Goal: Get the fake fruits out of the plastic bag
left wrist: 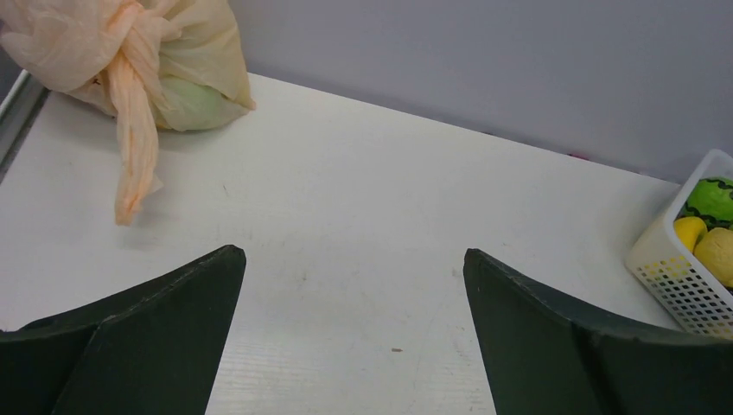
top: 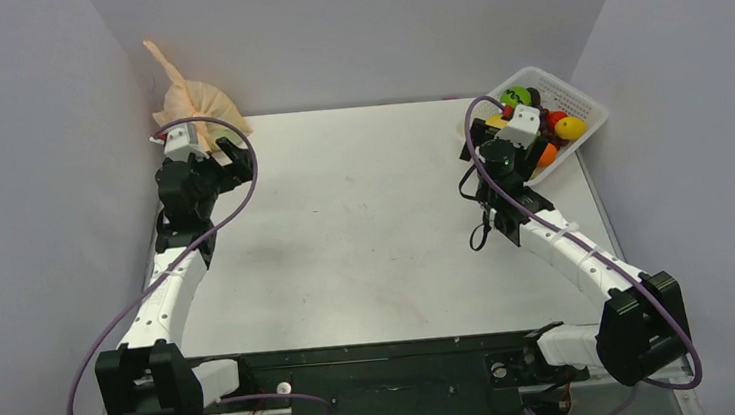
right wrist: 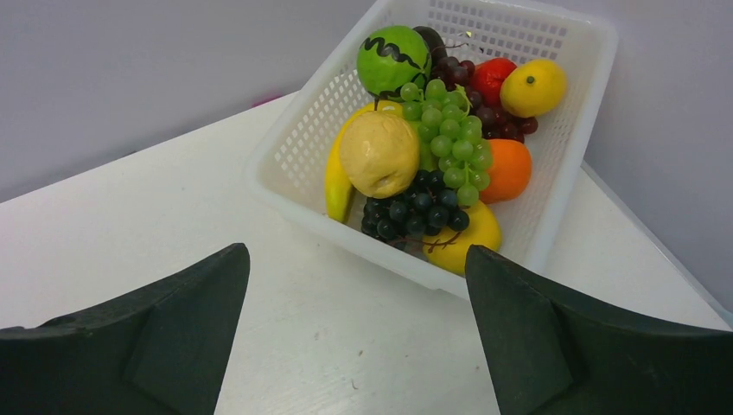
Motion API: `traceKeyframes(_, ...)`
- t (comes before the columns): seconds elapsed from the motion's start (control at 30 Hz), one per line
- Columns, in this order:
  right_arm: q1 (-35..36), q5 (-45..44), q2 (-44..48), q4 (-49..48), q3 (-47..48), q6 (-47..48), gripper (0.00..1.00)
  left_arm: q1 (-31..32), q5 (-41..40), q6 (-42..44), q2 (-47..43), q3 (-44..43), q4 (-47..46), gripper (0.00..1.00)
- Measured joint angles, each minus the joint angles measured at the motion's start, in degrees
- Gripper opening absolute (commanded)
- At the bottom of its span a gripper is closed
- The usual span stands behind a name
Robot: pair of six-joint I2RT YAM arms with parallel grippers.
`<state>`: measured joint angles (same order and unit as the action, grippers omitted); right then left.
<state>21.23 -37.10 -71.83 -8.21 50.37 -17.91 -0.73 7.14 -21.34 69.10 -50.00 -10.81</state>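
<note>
Peach plastic bag (top: pixel 196 107) sits knotted in the far-left corner of the tabletop (top: pixel 364 218) in the top view, just beyond my left end effector (top: pixel 232 161). My right end effector (top: pixel 531 143) is at the white basket (top: pixel 580 99), far right.

Left wrist view: jaws wide, nothing between them. The bag lies ahead to the left, a green fruit (left wrist: pixel 194 104) showing through it.

Right wrist view: jaws wide and empty, facing the basket, which holds grapes (right wrist: pixel 445 138) and other fruit.

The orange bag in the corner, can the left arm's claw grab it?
Probably yes. The left claw is open, the bag lies ahead to its left, and only table shows between them.
</note>
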Motion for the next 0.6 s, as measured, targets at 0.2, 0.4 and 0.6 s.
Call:
traceKeyframes(0.2, 2.3, -0.4, -1.0, 0.3, 0.7, -2.0, 0.9, 0.0, -7.2, -0.3, -1.0, 2.6, -1.2, 0.98)
traceKeyframes(0.4, 8.0, -0.1, -0.7, 1.6, 2.3, -5.7, 0.91, 0.0, -12.3, 0.7, -0.8, 4.0, -0.6, 0.98)
traceKeyframes(0.6, 17.4, 0.6, -0.7, 4.9, 2.9, -10.7, 0.91, 0.0, -14.5, 0.8, 1.7, 4.0, -0.6, 0.98)
